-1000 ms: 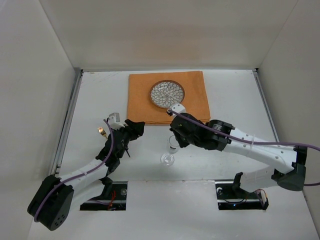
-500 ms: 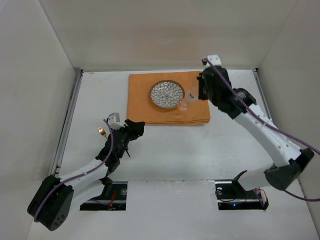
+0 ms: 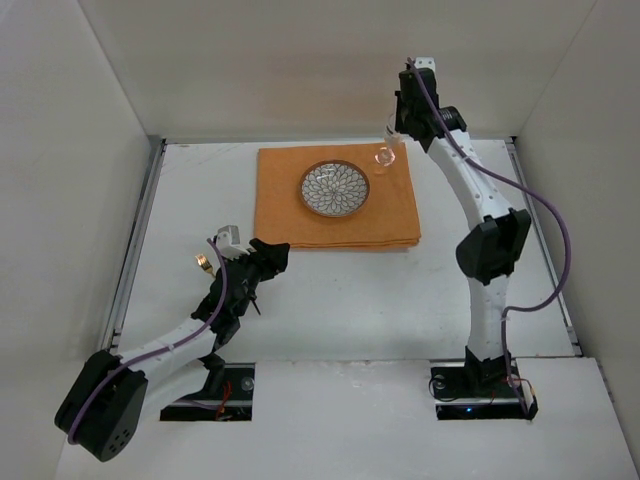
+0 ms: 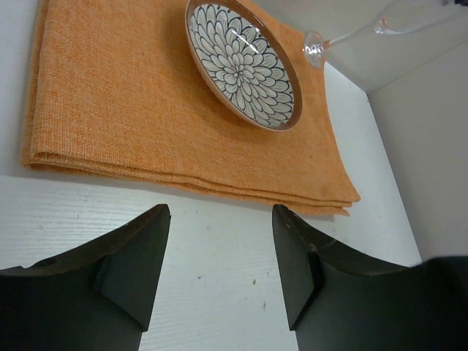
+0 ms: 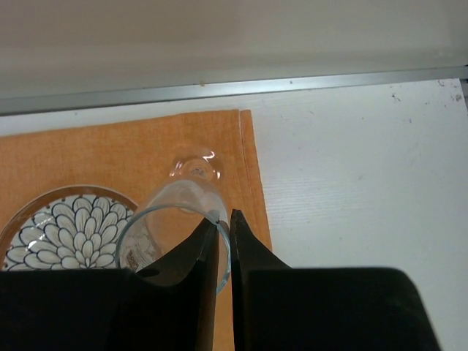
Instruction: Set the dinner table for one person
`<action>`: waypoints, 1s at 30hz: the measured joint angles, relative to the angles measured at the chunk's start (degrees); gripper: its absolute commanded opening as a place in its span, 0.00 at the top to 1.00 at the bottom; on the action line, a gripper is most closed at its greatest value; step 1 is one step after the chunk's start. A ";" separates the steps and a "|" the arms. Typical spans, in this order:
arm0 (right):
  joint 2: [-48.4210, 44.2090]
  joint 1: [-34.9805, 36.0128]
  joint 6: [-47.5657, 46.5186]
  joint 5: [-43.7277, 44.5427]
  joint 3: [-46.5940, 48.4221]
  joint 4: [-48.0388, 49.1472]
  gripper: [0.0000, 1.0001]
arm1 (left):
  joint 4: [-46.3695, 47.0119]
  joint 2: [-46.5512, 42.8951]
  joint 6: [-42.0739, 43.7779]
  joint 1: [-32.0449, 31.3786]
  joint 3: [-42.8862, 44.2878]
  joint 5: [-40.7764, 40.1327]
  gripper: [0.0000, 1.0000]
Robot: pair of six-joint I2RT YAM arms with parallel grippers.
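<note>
Clamping rim of clear stemmed wine glass (image 5: 179,208) in right jaws over orange cloth placemat (image 3: 290,200), with left jaws apart above white counter (image 3: 350,300).

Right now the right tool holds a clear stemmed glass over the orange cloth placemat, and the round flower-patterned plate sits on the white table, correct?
No: the top view shows the round flower-patterned plate on the orange cloth placemat. The right tool does hold the clear stemmed glass.

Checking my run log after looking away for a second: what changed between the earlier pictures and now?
The right hand, gripping the wine glass by its rim, carried it from the dinner table's middle to the placemat's far right corner. The left hand, plate and placemat stayed put.
</note>
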 measured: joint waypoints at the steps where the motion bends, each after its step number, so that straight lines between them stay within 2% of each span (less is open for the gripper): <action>1: 2.05 -0.33 -0.09 -0.04 2.60 -0.63 0.97 | 0.04 0.13 0.00 -0.02 0.00 0.00 0.44; 9: 13.40 -1.31 -0.70 -0.31 20.04 -5.49 0.97 | 0.00 0.61 0.00 -0.02 0.00 0.00 0.44; 30: 14.27 -1.31 -1.88 -3.06 21.40 -9.92 0.96 | 0.04 1.84 0.00 0.00 0.00 0.00 0.44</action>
